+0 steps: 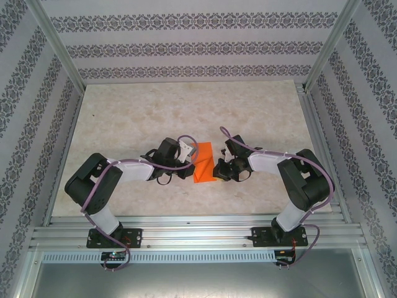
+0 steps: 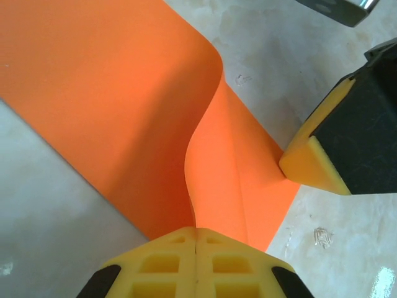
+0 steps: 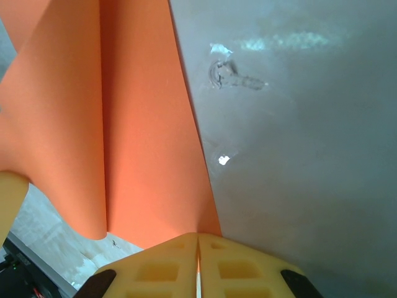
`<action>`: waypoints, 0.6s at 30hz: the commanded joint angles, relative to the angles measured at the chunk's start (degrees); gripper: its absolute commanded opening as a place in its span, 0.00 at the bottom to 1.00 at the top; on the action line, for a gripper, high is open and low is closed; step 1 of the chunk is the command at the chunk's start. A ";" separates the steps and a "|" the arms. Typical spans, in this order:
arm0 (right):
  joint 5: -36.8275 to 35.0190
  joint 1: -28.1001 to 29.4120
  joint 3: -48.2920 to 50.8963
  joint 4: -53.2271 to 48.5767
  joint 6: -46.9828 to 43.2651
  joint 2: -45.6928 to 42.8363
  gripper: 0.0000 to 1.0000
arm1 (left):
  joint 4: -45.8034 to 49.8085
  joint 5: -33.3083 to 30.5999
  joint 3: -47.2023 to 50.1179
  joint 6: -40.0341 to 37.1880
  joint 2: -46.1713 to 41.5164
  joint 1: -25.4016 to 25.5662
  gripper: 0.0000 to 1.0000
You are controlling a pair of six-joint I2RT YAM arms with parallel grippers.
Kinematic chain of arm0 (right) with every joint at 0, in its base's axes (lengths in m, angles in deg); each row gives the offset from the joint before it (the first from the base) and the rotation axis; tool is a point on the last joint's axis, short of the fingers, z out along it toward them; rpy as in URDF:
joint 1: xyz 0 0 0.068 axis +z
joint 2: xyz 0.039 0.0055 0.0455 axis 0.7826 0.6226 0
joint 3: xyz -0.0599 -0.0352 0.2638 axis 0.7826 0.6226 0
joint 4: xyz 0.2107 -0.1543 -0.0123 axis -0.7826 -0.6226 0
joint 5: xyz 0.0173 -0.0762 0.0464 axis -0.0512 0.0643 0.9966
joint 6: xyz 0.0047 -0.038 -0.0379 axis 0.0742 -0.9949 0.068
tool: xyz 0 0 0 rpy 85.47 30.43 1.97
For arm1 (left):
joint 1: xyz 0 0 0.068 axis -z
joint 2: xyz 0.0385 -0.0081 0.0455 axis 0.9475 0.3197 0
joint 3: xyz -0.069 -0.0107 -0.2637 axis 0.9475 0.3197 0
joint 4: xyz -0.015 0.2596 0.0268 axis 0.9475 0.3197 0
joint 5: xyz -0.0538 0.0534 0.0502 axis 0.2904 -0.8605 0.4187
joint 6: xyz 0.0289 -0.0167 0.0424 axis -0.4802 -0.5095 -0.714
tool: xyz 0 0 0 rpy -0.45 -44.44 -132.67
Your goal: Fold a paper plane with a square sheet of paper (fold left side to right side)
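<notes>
The square sheet of paper (image 1: 204, 162) is bright orange and lies mid-table between both grippers, bent over in a loose curved fold rather than a pointed plane shape. My left gripper (image 1: 190, 166) is at its left edge. In the left wrist view that gripper (image 2: 196, 231) is shut with the sheet (image 2: 124, 112) rising from between its yellow pads in a curl. My right gripper (image 1: 218, 168) is at the sheet's right edge. In the right wrist view it (image 3: 198, 236) is shut on a corner of the sheet (image 3: 142, 155). The right gripper's fingertip (image 2: 310, 164) touches the paper's near right corner.
The marble-patterned table (image 1: 155, 112) is bare around the paper. Patterned walls (image 1: 186, 49) enclose the back and sides, with metal posts (image 1: 59, 46) at the corners. Aluminium rails (image 1: 192, 236) run along the near edge, where both arm bases are bolted.
</notes>
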 commanded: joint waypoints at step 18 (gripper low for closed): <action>-3.90 1.41 -1.54 -4.81 -2.90 3.16 0.10 | -0.59 -0.92 -3.27 -0.51 4.00 -1.42 0.00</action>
